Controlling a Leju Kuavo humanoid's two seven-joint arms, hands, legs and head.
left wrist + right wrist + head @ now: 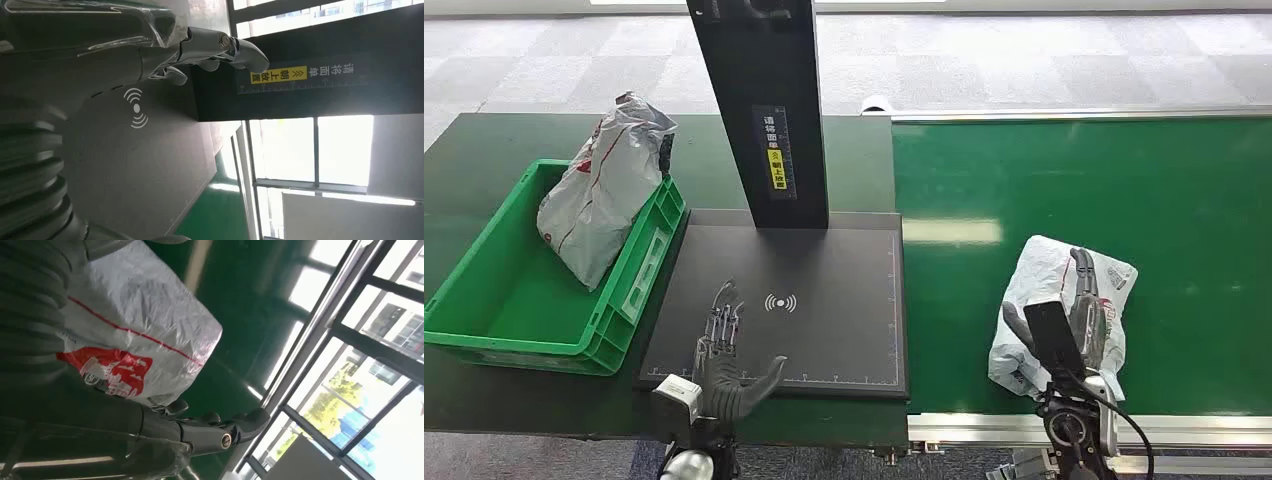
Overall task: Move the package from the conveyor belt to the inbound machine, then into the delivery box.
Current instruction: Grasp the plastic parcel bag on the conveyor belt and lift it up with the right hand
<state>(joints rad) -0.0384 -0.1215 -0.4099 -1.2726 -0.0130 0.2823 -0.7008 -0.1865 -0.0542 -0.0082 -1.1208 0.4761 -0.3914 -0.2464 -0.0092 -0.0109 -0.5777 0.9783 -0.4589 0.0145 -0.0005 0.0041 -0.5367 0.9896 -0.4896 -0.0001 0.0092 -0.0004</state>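
A white plastic package (1046, 272) with red print lies on the green conveyor belt (1124, 180) near its front edge. My right hand (1079, 310) hovers above it, fingers stretched over the bag and thumb spread to the left. In the right wrist view the package (135, 315) sits below the straight fingers (225, 427). My left hand (724, 350) hovers open over the front left of the black inbound machine plate (844, 250), holding nothing. In the left wrist view its fingers (220, 47) reach out above the plate (135, 170).
A green crate (484, 300) stands left of the plate, with another white package (604, 190) leaning on its far right wall. The machine's black post (769, 110) rises at the plate's back edge. A metal rail (1024, 430) borders the belt's front.
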